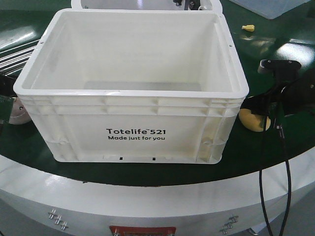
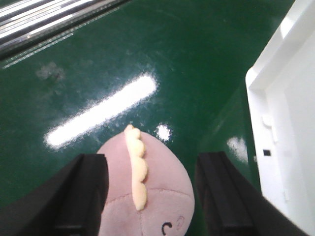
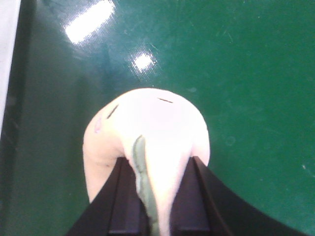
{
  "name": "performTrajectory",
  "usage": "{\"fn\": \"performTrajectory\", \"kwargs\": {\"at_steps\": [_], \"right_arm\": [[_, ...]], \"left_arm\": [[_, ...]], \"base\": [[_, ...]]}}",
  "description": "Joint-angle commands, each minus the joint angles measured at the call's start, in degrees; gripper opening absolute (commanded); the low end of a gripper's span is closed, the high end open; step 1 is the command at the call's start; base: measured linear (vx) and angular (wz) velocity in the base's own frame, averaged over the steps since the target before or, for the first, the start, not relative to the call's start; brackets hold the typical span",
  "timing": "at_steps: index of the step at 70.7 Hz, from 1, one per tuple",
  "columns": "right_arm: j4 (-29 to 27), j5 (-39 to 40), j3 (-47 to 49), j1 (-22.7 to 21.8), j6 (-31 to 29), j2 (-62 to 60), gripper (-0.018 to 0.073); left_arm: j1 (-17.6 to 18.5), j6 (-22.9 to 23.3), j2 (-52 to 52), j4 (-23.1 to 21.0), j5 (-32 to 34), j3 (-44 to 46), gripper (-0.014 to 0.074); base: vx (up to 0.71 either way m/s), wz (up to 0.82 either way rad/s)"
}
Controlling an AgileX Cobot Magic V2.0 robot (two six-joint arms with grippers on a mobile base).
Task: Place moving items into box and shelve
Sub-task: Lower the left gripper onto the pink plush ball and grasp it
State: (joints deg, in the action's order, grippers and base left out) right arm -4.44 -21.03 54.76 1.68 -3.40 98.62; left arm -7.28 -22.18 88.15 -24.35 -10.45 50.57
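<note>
Two toys outside crate (image 1: 133, 140) walls: right gripper (image 3: 160, 169) pinched on yellow plush (image 3: 147, 123), left gripper (image 2: 150, 169) wide above unsqueezed pink plush (image 2: 160, 191), open green table (image 2: 172, 49) beyond

The only legible writing is black print on the front wall of the white box (image 1: 197, 129), the side facing the near edge of the worktop (image 1: 147, 173). The upper, bolder line reads "Totelife 521"; the smaller line beneath reads "Made just for you".

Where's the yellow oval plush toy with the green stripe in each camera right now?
Exterior front: yellow plush toy sits just right of the white plastic crate, partly hidden.
Left wrist: not in it.
Right wrist: centre, pinched by the right gripper.
Shared landmark: the crate, at the right wrist's left edge.
</note>
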Motion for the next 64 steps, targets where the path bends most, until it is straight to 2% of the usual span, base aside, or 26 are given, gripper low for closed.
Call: {"fn": "performTrajectory", "kwargs": {"at_steps": [1, 29, 37, 43, 47, 49, 57, 64], "right_arm": [[0.5, 0.7, 1.4, 0.0, -0.4, -1.7, -0.0015], [0.5, 0.7, 1.4, 0.0, -0.4, -1.7, -0.0015], [0.6, 0.8, 1.4, 0.0, -0.4, -1.7, -0.0015], [0.6, 0.9, 1.4, 0.0, -0.4, -1.7, -0.0015], [0.6, 0.9, 1.4, 0.0, -0.4, -1.7, -0.0015], [0.6, 0.9, 1.4, 0.0, -0.4, -1.7, -0.0015], [0.6, 0.9, 1.4, 0.0, -0.4, -1.7, -0.0015], [0.6, 0.9, 1.4, 0.0, -0.4, -1.7, -0.0015]], "left_arm": [[0.1, 0.4, -1.1, -0.4, 2.6, 1.8, 0.0514], [0.1, 0.4, 4.4, -0.4, 1.6, 1.8, 0.0514], [0.1, 0.5, 5.7, -0.4, 0.7, 1.8, 0.0479], [0.1, 0.5, 6.3, -0.4, -0.8, 1.8, 0.038], [0.1, 0.5, 6.3, -0.4, -1.7, 1.8, 0.0283], [0.1, 0.5, 6.3, -0.4, -2.1, 1.8, 0.0204], [0.1, 0.4, 6.3, -0.4, -3.1, 1.8, -0.0024], [0.1, 0.4, 6.3, -0.3, -3.1, 1.8, -0.0029]], "base": [[0.0, 0.0], [0.0, 0.0], [0.0, 0.0], [0.0, 0.0], [0.0, 0.0], [0.0, 0.0], [0.0, 0.0], [0.0, 0.0]]}}
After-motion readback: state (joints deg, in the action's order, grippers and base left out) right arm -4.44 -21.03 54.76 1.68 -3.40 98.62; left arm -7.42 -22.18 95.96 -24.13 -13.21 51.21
